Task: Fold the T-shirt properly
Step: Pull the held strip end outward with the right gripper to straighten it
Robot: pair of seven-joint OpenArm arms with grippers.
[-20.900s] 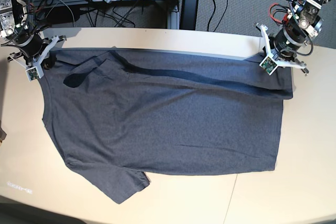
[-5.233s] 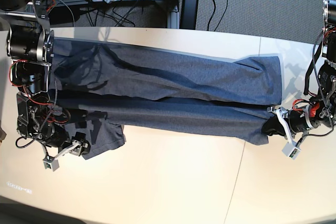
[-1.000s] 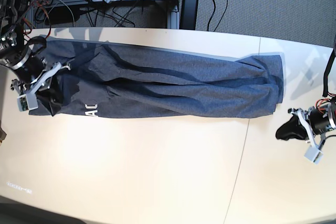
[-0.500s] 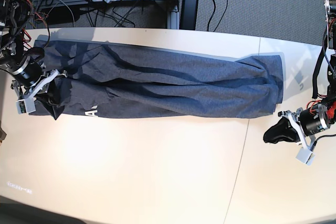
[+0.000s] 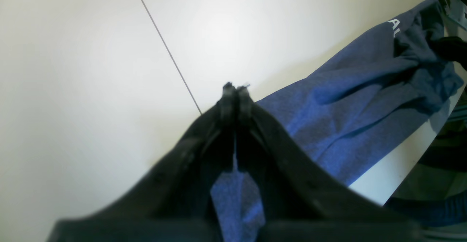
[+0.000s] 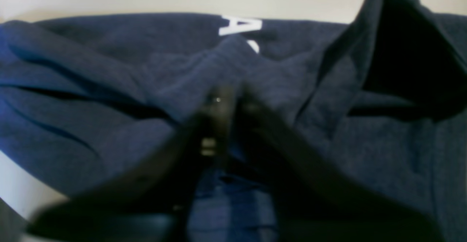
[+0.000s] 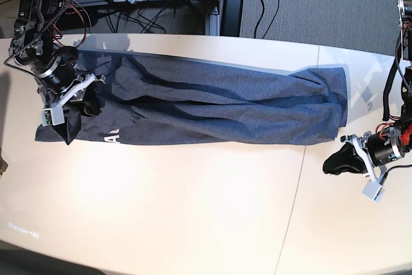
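T-shirt [image 7: 212, 107]: lay as a long folded band across the upper table [image 7: 193, 210]. Right gripper [image 7: 82, 93]: over its left end, opening indistinct. Left gripper [image 7: 333, 161]: pinched empty, lower right. Advice: flatten ridges before the crosswise fold.

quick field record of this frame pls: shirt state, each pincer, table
shirt: T-shirt folded into a long band across the far half of the table, wrinkled, white lettering showing near one end
left pincer: shut, empty, over bare table just off the hem end
right pincer: over the bunched sleeve end; blurred, grip cannot be told
fold stage: lengthwise fold done, crosswise folds not yet
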